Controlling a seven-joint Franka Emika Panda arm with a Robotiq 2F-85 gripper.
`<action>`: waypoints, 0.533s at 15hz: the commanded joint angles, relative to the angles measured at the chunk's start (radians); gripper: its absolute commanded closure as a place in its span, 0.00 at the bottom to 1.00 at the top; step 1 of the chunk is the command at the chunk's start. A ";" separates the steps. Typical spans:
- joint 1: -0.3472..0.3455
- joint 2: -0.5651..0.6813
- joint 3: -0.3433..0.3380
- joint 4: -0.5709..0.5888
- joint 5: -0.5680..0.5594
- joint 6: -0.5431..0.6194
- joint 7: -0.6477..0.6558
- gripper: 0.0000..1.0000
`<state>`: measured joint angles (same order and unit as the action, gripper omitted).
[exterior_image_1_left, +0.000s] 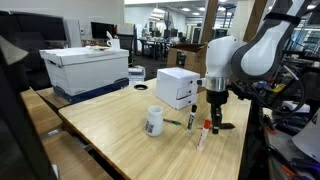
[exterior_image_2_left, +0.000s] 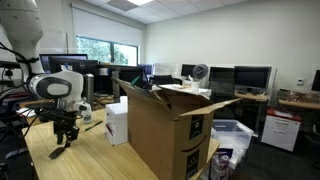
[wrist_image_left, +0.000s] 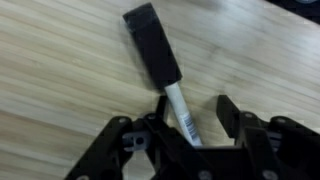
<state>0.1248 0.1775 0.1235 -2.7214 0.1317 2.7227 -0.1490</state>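
In an exterior view the arm reaches down near the right edge of the desk (exterior_image_1_left: 115, 140), and the tool (exterior_image_1_left: 215, 124) hangs just above the wood with its fingers pointing down. A foam brush (exterior_image_1_left: 203, 136) lies flat on the desk right beside the fingertips; whether they touch it cannot be told from here. A white cup (exterior_image_1_left: 154, 121) stands near the middle of the desk, with a green pen (exterior_image_1_left: 175, 122) lying between it and the tool. A small white box (exterior_image_1_left: 178, 87) sits behind them, and a big white box (exterior_image_1_left: 88, 66) rests at the far end. In an exterior view from another spot the tool (exterior_image_2_left: 63, 138) is low over the desk (exterior_image_2_left: 95, 150), well apart from a large open carton (exterior_image_2_left: 165, 135) that fills the middle of the picture; the brush's dark head shows on the desk by the fingertips there. In the wrist view the brush (wrist_image_left: 160, 65) lies on the desk (wrist_image_left: 60, 60) at a slant, its black foam head pointing away and its white handle running in between the fingers (wrist_image_left: 228, 112). The tool (wrist_image_left: 172, 128) stands half wide, straddling the handle, with a gap showing on each side, so nothing is gripped.
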 joint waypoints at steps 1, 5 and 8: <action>-0.025 0.022 0.017 0.010 0.010 0.007 0.007 0.74; -0.028 0.005 0.027 0.011 0.022 -0.015 0.000 0.94; -0.010 -0.009 0.011 0.012 -0.029 -0.051 0.054 0.93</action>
<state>0.1145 0.1716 0.1377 -2.7078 0.1329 2.7024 -0.1467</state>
